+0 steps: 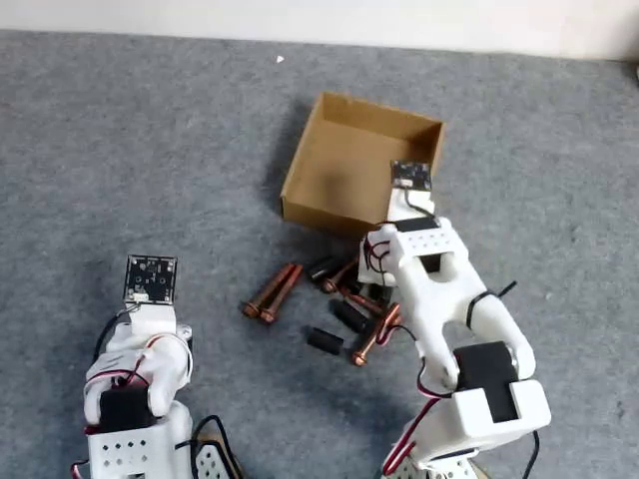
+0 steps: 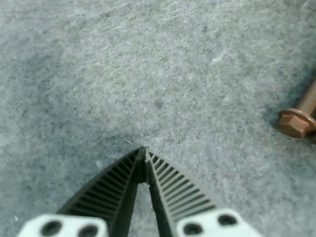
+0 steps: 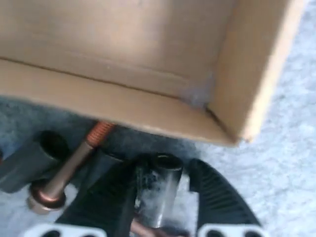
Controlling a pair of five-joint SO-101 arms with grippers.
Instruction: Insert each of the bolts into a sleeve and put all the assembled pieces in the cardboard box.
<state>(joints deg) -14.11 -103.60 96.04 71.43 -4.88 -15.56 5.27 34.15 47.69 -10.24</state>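
The left gripper (image 2: 144,150) rests low over the grey mat (image 1: 150,130), fingers pressed together on nothing.

Loose between the arms I count two bolts (image 1: 272,291) lying side by side, at least two more (image 1: 374,334) by the right arm, and three dark sleeves (image 1: 324,339); the pile there is too crowded for a sure count.

The right gripper (image 3: 163,170) pinches a fourth sleeve (image 3: 158,195) just before the near wall of the one box (image 1: 344,160). A coppery end below it belongs to a loose bolt, not one inside. Best to lift it clear of that wall, then fit a bolt into it before it goes in the box.
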